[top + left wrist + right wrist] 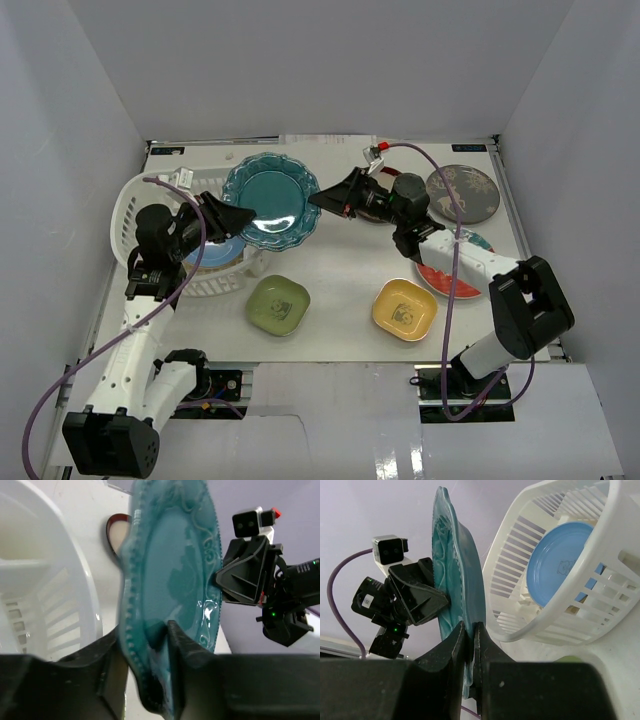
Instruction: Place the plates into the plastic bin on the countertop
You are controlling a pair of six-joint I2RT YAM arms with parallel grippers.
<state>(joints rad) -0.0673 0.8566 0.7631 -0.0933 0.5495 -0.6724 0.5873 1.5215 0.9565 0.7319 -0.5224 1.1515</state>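
1. Two grippers are at the teal plate (272, 200): the left gripper (243, 216) is closing on its left rim and the right gripper (317, 200) pinches its right rim.
2. It is held just right of the bin (125, 205), over the far left of the countertop (340, 270).
3. One blue plate (560, 562) is seen inside the bin.
4. One green plate (278, 305) and one yellow plate (404, 309) are laid apart on the near side.
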